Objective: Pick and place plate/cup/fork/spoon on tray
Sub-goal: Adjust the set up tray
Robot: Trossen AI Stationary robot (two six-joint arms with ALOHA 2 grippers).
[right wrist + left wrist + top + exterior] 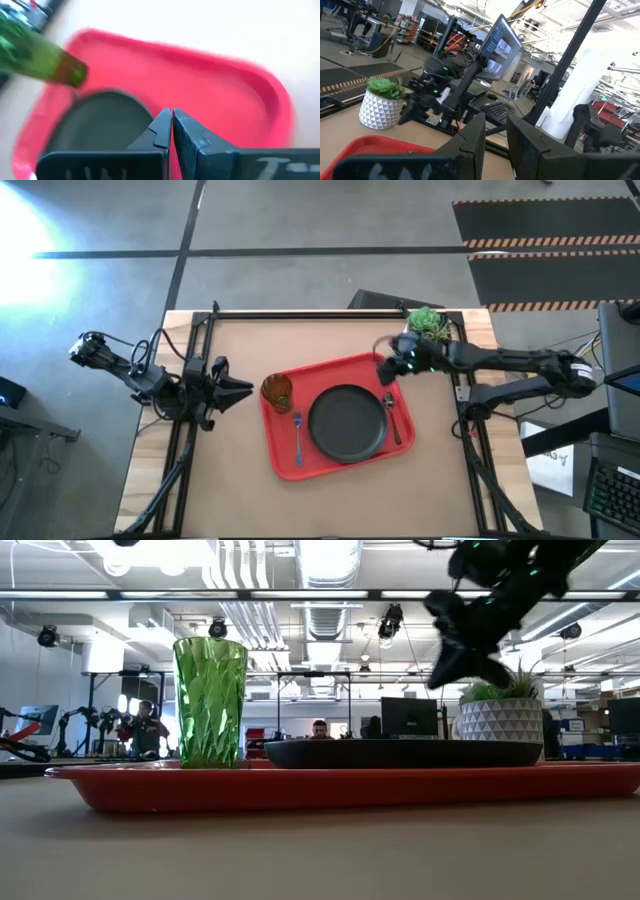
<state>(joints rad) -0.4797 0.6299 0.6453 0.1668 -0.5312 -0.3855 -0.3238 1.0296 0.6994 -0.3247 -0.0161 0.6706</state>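
Observation:
The red tray lies mid-table. On it rest the black plate, the green cup standing upright at its far left corner, the blue-handled fork left of the plate and the dark spoon right of it. My right gripper hangs shut and empty above the tray's far right corner, slanting down; its wrist view shows the plate and the cup below. My left gripper waits left of the tray, level, its fingers a narrow gap apart with nothing between them.
A white pot with a green plant stands at the table's far right corner, just behind my right arm. Black frame rails run along the far edge and both sides. Bare tabletop lies in front of the tray.

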